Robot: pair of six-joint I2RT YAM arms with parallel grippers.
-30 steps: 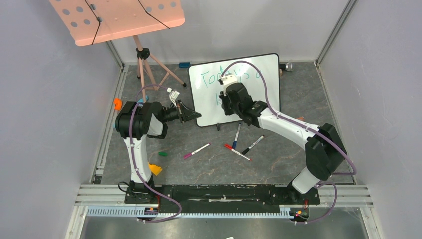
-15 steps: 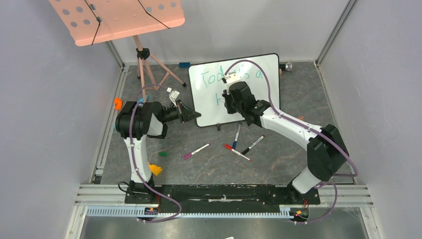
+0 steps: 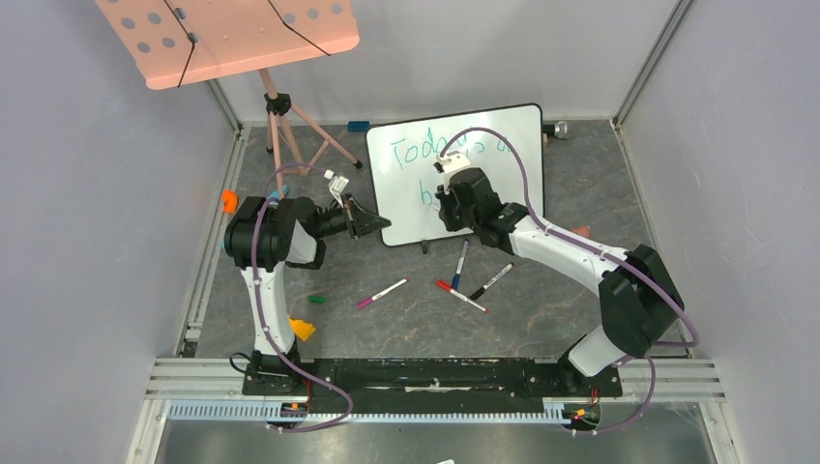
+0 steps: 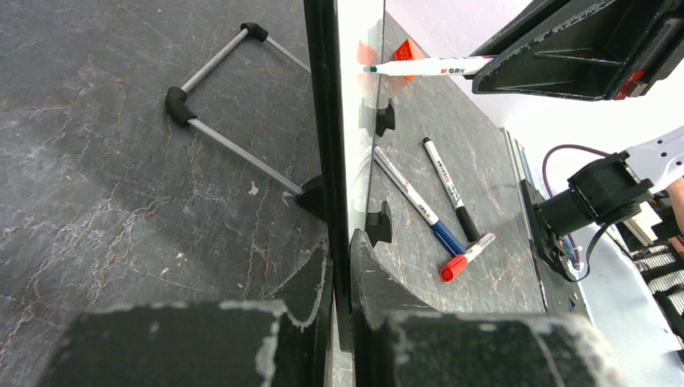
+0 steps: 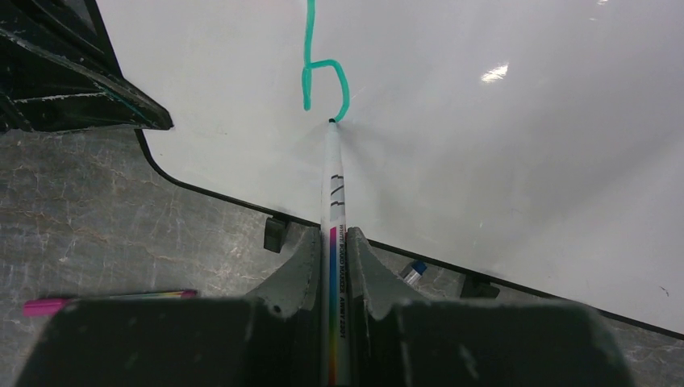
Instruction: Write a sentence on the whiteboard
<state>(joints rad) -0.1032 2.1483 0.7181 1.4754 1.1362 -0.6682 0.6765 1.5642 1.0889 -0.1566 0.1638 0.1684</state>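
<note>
Right claw [image 5: 332, 242] has moved lower, clamped on the marker [image 5: 331, 181], tip touching the whiteboard [image 5: 500, 137] dead ahead; left claw [image 4: 340, 262] pinches its edge.

- Whiteboard [image 3: 406, 198]: glossy white, thin black frame.
- Sentence [image 3: 411, 152] on the whiteboard: teal-green strokes.
- Marker [image 5: 333, 201] touching the whiteboard: white barrel, rainbow stripe.
- Bench [image 3: 406, 329]: dark grey, pale marbled veins.
- In front of the whiteboard: magenta marker [image 3: 382, 293], red-capped marker [image 3: 460, 296], blue-capped marker [image 3: 459, 264], black-capped marker [image 3: 491, 281].
- Tray [image 3: 232, 34] left of the whiteboard: salmon pink, round holes.
</note>
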